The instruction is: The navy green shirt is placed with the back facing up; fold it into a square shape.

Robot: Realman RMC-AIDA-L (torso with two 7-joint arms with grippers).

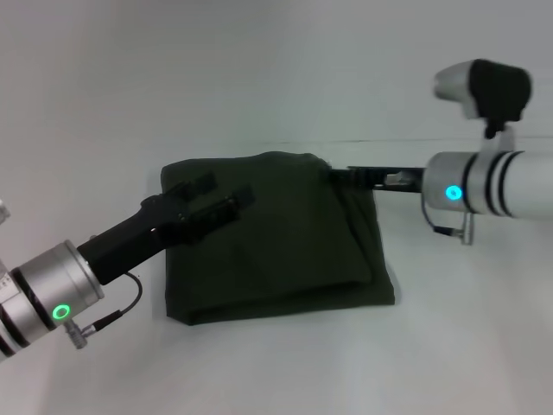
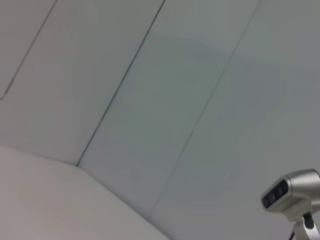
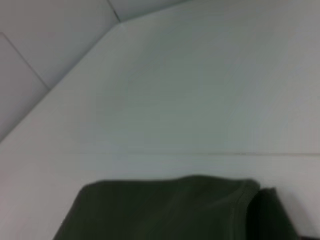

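The navy green shirt lies folded into a rough square (plain side up, layered edges showing along its near and right sides) on the white table. The left gripper rests over its far-left part, jaws fully open on nothing. The right gripper meets the far-right corner; I cannot tell its jaw state.

A bare robot test lab: a plain white tabletop ringed by seamed white wall panels, with a silver wrist-mounted camera in sight.
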